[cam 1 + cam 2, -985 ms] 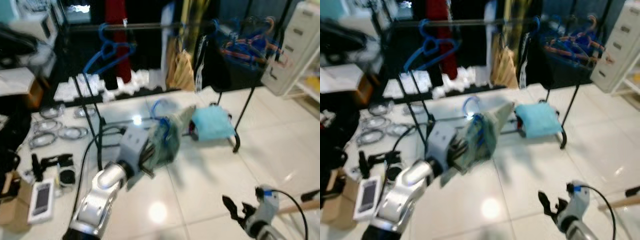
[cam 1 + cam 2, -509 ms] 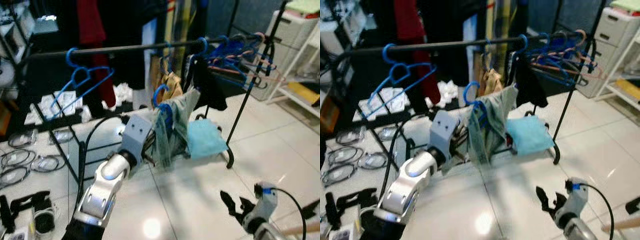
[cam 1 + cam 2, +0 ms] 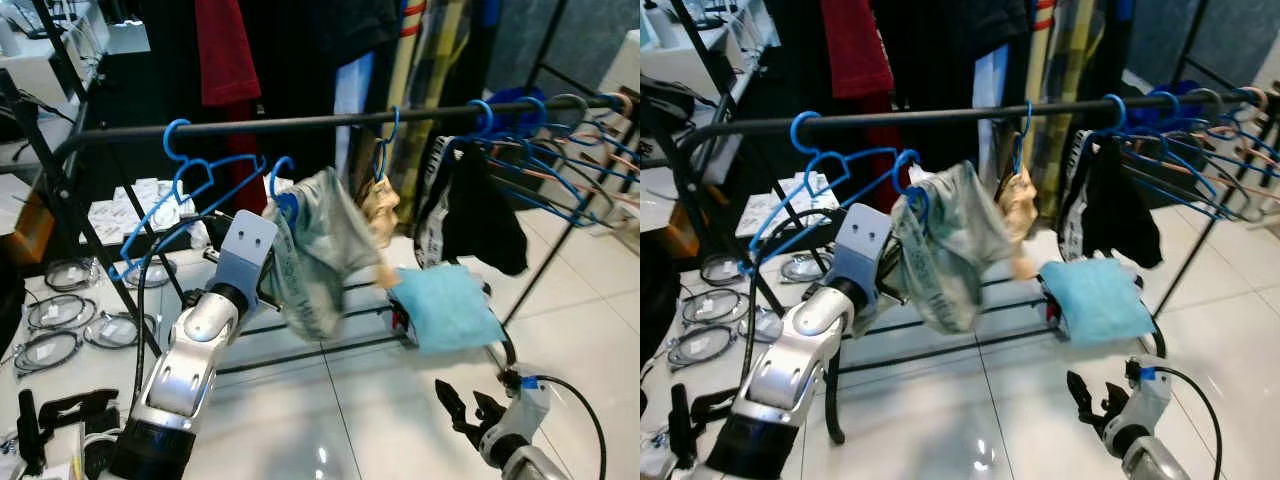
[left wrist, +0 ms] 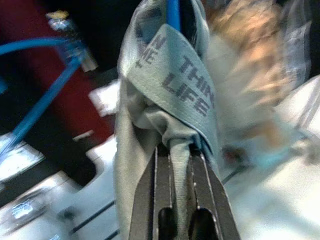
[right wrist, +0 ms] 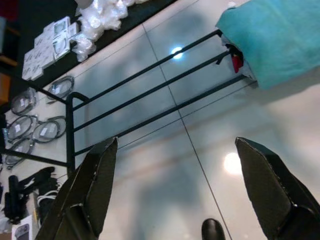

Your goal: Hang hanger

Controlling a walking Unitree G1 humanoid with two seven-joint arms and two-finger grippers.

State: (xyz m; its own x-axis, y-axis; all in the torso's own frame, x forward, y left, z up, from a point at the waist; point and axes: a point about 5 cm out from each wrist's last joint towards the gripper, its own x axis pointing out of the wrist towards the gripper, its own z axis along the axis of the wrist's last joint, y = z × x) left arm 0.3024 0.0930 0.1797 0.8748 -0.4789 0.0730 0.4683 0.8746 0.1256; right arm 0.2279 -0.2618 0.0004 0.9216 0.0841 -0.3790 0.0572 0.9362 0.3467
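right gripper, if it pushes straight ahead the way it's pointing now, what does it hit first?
Most likely the white tiled floor. In the right wrist view the open right gripper aims down at bare tile; the rack's lower rails and the teal cloth lie off that line. Depth is unclear.

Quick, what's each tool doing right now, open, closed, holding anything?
Left tool: closed on the grey garment draped over the blue hanger.
Right tool: open, holding nothing.
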